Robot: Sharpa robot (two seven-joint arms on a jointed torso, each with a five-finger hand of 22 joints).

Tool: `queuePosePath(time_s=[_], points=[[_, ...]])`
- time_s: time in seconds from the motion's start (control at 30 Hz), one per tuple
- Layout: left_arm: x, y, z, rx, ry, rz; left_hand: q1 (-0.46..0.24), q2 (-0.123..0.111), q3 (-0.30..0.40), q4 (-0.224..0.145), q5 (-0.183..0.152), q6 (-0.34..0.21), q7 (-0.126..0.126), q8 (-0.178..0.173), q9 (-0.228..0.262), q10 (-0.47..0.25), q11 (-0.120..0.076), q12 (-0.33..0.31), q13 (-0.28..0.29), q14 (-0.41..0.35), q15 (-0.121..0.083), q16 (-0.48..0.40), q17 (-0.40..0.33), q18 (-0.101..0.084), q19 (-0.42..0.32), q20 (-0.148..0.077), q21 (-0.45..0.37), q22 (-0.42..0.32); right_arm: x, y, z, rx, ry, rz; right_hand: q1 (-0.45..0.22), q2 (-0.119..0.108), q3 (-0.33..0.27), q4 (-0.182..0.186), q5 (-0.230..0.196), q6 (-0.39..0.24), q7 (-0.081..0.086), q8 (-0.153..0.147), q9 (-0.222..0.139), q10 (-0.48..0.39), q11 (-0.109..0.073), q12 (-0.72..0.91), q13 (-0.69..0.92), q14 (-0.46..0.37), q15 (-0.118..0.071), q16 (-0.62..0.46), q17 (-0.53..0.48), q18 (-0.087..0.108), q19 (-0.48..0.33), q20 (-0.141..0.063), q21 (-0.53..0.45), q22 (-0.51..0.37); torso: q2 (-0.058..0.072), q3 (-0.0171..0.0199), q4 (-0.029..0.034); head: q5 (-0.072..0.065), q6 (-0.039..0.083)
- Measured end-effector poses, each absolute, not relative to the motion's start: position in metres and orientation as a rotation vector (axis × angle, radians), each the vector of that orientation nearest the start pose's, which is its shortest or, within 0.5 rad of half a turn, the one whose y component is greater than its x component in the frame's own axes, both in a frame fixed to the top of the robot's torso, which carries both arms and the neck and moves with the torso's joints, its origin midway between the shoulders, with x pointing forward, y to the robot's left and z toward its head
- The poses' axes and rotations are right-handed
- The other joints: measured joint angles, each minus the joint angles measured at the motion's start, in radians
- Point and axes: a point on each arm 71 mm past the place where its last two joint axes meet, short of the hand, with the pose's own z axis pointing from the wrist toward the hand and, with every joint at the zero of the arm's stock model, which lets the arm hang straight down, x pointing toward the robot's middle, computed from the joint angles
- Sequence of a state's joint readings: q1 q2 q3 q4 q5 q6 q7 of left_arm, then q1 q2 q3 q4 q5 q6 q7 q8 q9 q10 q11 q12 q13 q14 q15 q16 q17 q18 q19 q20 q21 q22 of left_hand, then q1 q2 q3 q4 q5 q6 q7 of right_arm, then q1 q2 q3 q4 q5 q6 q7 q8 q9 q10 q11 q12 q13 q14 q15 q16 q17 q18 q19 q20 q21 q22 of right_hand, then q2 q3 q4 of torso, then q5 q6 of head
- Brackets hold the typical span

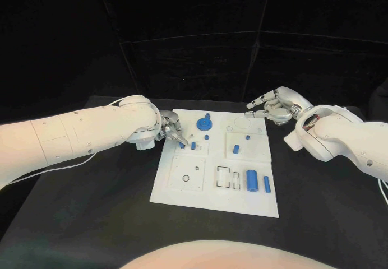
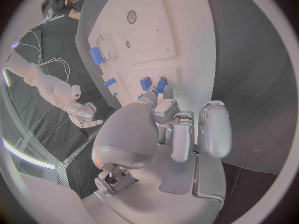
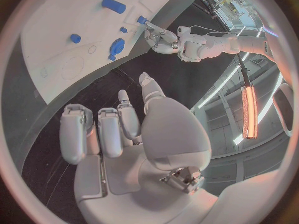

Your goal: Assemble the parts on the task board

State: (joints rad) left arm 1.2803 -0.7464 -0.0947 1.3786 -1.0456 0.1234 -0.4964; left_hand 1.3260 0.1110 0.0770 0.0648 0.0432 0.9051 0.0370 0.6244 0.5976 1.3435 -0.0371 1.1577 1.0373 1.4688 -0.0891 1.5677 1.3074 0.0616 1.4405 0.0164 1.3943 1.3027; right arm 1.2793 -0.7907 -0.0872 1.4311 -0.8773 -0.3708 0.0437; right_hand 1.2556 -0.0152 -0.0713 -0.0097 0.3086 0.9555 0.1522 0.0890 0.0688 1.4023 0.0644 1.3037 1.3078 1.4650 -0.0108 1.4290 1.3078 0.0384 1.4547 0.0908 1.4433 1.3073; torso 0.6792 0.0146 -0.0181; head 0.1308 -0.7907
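Nearest the camera, the task board (image 1: 182, 193) lies at centre frame on the black desk (image 1: 89, 218); two blue parts, a long cylinder (image 1: 252, 180) and a slimmer bar (image 1: 267, 184), rest side by side in its lower right area; a short blue peg (image 1: 236, 149) sits above them near mid-board; a round blue part (image 1: 203, 121) sits near the upper edge of the board; left hand (image 1: 172, 133) at the board's upper left, fingertips (image 2: 163, 87) down on a small blue piece (image 1: 193, 145), whether pinched or merely touched I cannot tell; right hand (image 1: 273, 106) hangs past the board's upper right corner, apart from it, fingers spread, holding nothing.
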Motion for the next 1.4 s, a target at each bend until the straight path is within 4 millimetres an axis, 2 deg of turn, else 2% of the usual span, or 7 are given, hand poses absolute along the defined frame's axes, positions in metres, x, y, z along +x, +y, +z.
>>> queuePosePath(time_s=[0.6, 1.07, 1.4], points=[[0.5085, 0.2103, -0.2161, -0.194, 2.312, -0.366, 0.0, 0.001, 0.011, 0.002, -0.002, 0.001, -0.001, 0.0, 0.001, 0.0, 0.0, -0.004, -0.001, 0.0, 0.0, 0.0, 0.0, 0.0, 0.0, 0.0, 0.0, -0.001, 0.5128, -0.2045, -0.1667, 0.322, 1.662, 0.947, 0.0, 0.0, 0.0, 0.0, 0.0, 0.0, 0.0, 0.0, 0.0, 0.0, 0.0, 0.0, 0.0, 0.0, 0.0, 0.0, 0.0, 0.0, 0.0, 0.0, 0.0, 0.0, 0.0, -0.0002, -0.0001, 0.001, -0.004], [0.5133, 0.2076, -0.2206, -0.193, 2.317, -0.347, -0.01, -0.002, 0.016, 0.006, 0.0, 0.005, -0.001, 0.005, 0.006, 0.003, -0.002, -0.004, -0.001, 0.0, 0.0, 0.0, 0.0, 0.0, 0.0, 0.0, 0.0, -0.001, 0.5127, -0.2042, -0.1667, 0.321, 1.662, 0.948, 0.0, 0.0, -0.003, 0.003, 0.005, 0.0, 0.0, 0.0, 0.0, 0.0, 0.0, 0.0, 0.0, 0.0, 0.0, 0.0, 0.0, 0.0, 0.0, 0.0, 0.0, 0.0, 0.001, 0.0003, -0.0011, -0.003, -0.008], [0.5148, 0.2073, -0.2217, -0.189, 2.323, -0.341, -0.028, -0.015, 0.024, 0.009, 0.0, 0.004, -0.005, 0.012, 0.004, 0.004, -0.001, -0.009, -0.005, 0.0, 0.0, 0.0, 0.0, 0.0, 0.0, 0.0, 0.0, -0.005, 0.5125, -0.2038, -0.1667, 0.321, 1.662, 0.949, 0.0, 0.0, -0.003, 0.003, 0.005, 0.0, 0.0, 0.0, 0.0, 0.0, 0.0, 0.0, 0.0, 0.0, 0.0, 0.0, 0.0, 0.0, 0.0, 0.0, 0.0, 0.0, 0.001, 0.0003, -0.0011, -0.006, -0.012]])
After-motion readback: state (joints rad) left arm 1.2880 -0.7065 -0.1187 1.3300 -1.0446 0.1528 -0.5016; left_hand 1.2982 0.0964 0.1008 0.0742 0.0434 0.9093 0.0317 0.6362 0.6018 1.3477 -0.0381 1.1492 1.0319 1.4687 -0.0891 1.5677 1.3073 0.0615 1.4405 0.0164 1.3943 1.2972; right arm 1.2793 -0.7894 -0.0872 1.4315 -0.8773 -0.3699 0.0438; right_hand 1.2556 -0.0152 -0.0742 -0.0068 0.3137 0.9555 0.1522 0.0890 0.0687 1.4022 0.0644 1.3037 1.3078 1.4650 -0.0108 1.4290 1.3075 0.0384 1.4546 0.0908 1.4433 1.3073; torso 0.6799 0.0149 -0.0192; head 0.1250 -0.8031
